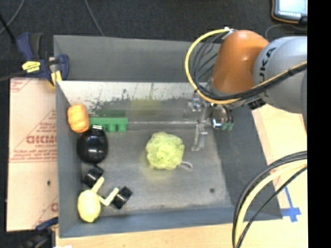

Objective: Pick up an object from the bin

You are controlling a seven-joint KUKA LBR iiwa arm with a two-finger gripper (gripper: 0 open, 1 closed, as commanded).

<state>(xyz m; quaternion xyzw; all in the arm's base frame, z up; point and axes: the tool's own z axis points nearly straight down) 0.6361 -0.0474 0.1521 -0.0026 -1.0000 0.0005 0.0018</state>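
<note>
Our gripper (200, 140) hangs just right of the yellow-green mesh pouf (164, 150) lying in the middle of the bin (207, 182); whether the claw is released or clenched we cannot tell. Descending here, it probably meets bare floor or snags only the pouf's edge, which then slips out

A robotics lab is indicated: an industrial arm (287, 71) with an orange cover (235, 61) is seen at the upper right, cables (188, 61) are looped about it, a grey metal bin (129, 56) is placed beneath, and a screened handset (288, 5) is laid in the top right corner.
</note>
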